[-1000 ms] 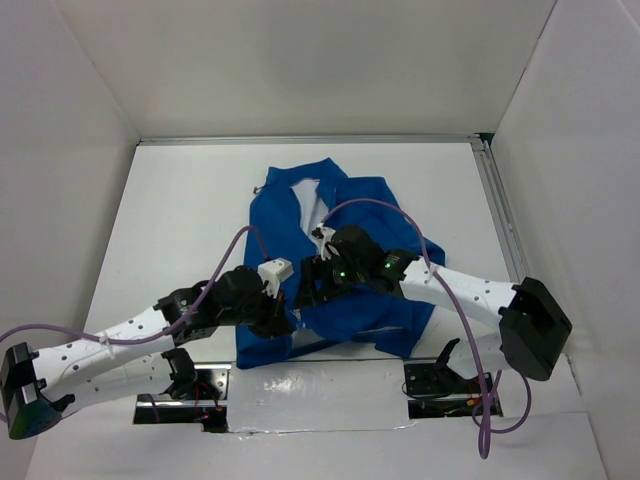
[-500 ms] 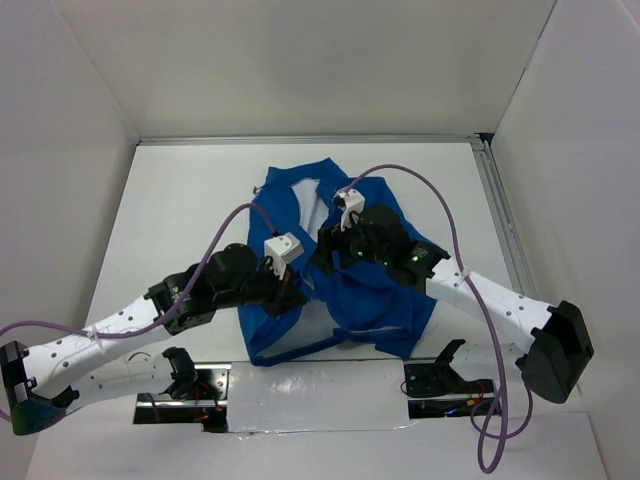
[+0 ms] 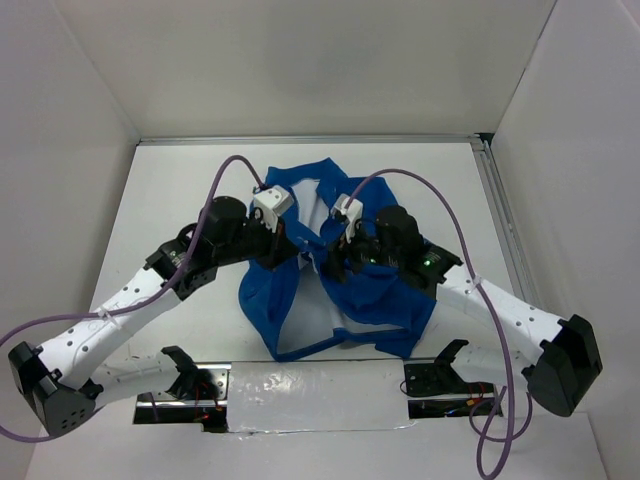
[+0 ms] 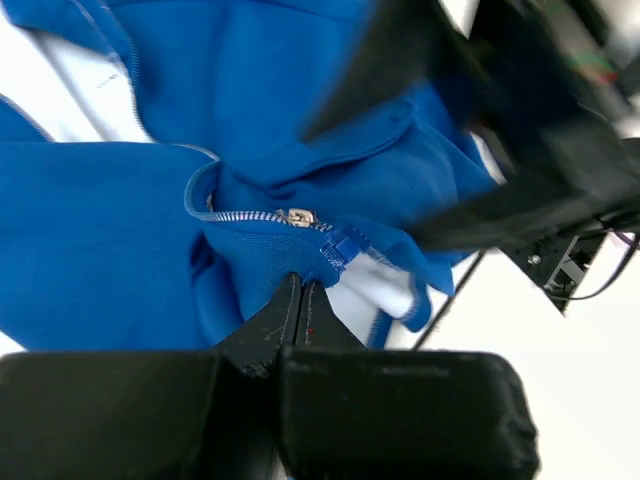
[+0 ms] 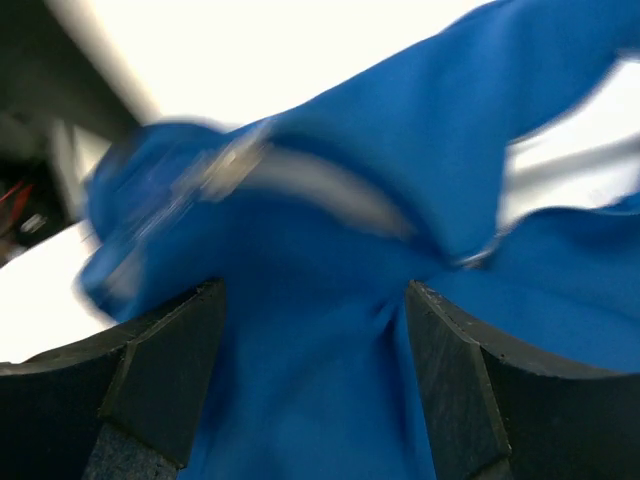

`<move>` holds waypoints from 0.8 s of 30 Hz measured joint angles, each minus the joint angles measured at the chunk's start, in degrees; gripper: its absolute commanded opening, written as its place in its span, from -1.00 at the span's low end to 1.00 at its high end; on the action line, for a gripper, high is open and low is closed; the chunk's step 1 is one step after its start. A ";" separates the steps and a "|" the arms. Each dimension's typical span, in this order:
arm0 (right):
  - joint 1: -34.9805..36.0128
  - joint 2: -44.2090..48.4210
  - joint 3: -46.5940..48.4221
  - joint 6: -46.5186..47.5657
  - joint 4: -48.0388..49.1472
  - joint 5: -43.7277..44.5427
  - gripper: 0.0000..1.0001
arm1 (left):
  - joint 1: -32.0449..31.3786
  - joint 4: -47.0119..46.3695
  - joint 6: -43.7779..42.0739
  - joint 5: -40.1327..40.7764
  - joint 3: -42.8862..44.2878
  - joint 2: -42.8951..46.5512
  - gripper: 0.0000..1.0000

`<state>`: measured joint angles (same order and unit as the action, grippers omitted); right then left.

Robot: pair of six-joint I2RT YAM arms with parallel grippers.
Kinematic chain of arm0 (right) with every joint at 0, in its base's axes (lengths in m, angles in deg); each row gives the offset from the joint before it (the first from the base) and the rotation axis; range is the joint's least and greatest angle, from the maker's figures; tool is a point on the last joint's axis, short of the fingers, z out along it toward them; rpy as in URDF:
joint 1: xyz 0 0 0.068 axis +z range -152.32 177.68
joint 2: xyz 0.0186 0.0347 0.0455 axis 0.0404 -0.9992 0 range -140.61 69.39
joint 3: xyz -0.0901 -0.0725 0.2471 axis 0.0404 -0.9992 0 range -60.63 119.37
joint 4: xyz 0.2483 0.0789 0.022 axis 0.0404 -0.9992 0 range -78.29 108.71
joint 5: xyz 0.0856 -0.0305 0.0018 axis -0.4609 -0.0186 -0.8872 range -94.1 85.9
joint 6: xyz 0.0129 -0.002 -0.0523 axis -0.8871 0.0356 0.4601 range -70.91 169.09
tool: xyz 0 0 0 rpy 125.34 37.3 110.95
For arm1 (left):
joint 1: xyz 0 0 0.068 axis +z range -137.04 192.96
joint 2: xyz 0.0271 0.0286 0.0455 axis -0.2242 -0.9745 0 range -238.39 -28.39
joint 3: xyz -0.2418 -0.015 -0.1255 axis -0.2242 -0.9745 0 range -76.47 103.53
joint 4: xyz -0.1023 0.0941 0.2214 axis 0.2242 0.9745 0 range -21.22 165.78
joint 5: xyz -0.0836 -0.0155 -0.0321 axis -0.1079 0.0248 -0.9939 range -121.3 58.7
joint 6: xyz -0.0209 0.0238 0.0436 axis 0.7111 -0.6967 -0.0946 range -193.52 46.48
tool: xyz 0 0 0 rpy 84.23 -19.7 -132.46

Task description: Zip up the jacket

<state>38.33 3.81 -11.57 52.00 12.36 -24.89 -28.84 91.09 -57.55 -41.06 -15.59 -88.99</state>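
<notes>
The jacket lies bunched in the middle of the counter, its zipper pull just beyond the left claw, pinched shut on its fabric, while the right claw gapes wide astride the cloth alongside.

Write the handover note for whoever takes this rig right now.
Left gripper: jaws shut, pinching the jacket at its hem, just below the zipper slider.
Right gripper: jaws open, with blue fabric between them.
Jacket: bunched mid-table, front gaping, white lining showing.
Done: hem pinched; the slider seems to sit low on the zipper.
Left: take the slider and run it up to the collar.
</notes>
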 measured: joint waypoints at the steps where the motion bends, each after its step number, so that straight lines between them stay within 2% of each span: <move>1: 0.02 0.96 -0.94 0.02 0.00 -1.49 0.58 | 1.27 -0.02 -0.55 -1.16 -0.02 -0.09 -1.00; 7: 1.60 0.92 -4.20 0.15 0.79 -8.13 0.54 | 5.57 -2.49 -3.50 -8.92 -2.54 1.25 -1.00; 12: 3.08 -0.13 -4.24 -1.14 2.05 -3.76 0.53 | 5.57 -3.65 -5.81 -14.58 -5.88 3.78 -1.00; 15: 2.43 2.47 -4.52 -3.58 3.06 2.60 0.59 | 5.57 -3.89 -6.01 -14.95 -5.86 3.80 -1.00; 18: 1.79 8.31 -5.55 -5.64 3.76 5.60 0.83 | 5.62 -3.41 -4.13 -14.80 -4.83 2.47 -1.00; 20: 2.23 11.13 -5.62 -6.08 3.89 5.57 0.91 | 5.64 -2.69 -2.80 -14.80 -2.97 0.57 -1.00; 24: 5.20 10.88 -5.62 -5.95 3.48 5.11 0.93 | 5.64 -2.32 -0.11 -14.51 1.05 -3.32 -1.00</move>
<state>43.53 14.70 -17.19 46.06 15.83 -19.78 -23.20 88.77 -57.66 -55.57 -14.54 -92.31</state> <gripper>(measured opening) 0.962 0.035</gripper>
